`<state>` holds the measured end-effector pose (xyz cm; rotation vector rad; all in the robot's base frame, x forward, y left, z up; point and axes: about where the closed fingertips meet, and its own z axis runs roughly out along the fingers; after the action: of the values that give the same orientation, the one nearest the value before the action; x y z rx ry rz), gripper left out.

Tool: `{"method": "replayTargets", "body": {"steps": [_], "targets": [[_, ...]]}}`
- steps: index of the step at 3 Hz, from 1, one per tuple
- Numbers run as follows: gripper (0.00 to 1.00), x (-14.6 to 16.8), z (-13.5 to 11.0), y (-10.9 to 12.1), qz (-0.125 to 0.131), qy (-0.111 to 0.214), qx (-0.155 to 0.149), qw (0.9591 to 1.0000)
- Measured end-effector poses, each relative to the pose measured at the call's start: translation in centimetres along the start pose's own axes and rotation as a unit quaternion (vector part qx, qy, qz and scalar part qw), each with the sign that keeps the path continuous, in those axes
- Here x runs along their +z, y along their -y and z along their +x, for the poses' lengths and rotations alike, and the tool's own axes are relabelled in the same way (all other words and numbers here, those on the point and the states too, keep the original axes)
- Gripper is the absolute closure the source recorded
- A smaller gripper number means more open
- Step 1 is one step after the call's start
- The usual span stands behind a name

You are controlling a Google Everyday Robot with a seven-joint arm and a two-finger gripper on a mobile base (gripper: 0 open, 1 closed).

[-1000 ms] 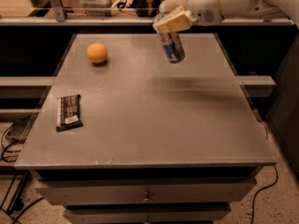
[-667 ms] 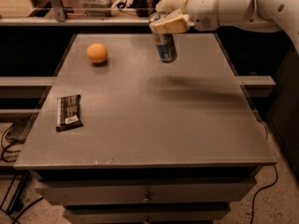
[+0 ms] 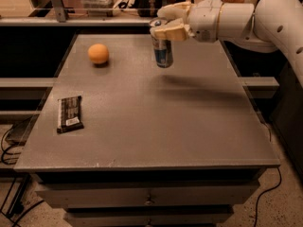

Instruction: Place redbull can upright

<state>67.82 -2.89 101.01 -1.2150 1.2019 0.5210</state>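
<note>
A grey counter (image 3: 156,126) is seen from the front and above. Over its far edge, right of centre, the tool (image 3: 163,30) is held at the end of a white arm (image 3: 236,20) that reaches in from the right. The tool's fingers (image 3: 171,32) are clamped around the top of the redbull can (image 3: 162,55), which hangs nearly upright with its silver rim uppermost. The can's base is clear of the counter. An orange (image 3: 98,54) is placed well to the left of the can. A dark wrapped bar (image 3: 69,113) is laid flat near the left edge, closer to the front. Drawer fronts (image 3: 147,197) are visible below the counter.
</note>
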Motion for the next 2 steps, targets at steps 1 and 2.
{"method": "replayTargets", "body": {"steps": [1,2], "targets": [[1.00,0.1,1.5,-0.3,0.009,0.003,0.016,0.9998],[1.00,0.4,3.1,-0.6,0.016,0.012,0.037,0.9991]]}}
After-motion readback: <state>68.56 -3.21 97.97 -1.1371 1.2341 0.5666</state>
